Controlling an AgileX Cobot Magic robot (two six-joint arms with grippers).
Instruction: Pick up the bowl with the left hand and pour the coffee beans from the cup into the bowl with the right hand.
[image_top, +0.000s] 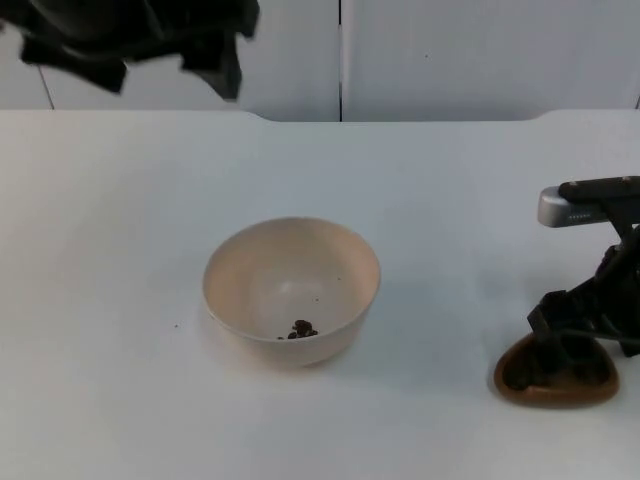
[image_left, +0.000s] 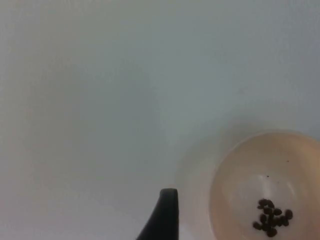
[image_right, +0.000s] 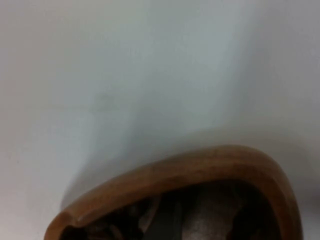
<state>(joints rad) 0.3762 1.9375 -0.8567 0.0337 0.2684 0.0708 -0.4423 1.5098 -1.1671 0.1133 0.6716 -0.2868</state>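
A cream bowl (image_top: 232, 300) stands on the white table near the middle, with a small heap of coffee beans (image_top: 302, 329) at its bottom. The left wrist view looks down on the bowl (image_left: 235, 180) and its beans (image_left: 272, 220) from well above. My left gripper (image_top: 165, 62) hangs high at the far left, away from the bowl, its two black prongs apart and holding nothing. At the near right a brown cup (image_top: 556, 396) rests on the table, with my right gripper (image_top: 566, 345) part open over it. The cup's rim (image_right: 200, 161) looks like a rounded triangle, its inside dark.
The grey partition wall (image_top: 450, 55) closes the table's far edge. Bare white table (image_top: 440, 250) lies between the bowl and the cup, and to the bowl's left.
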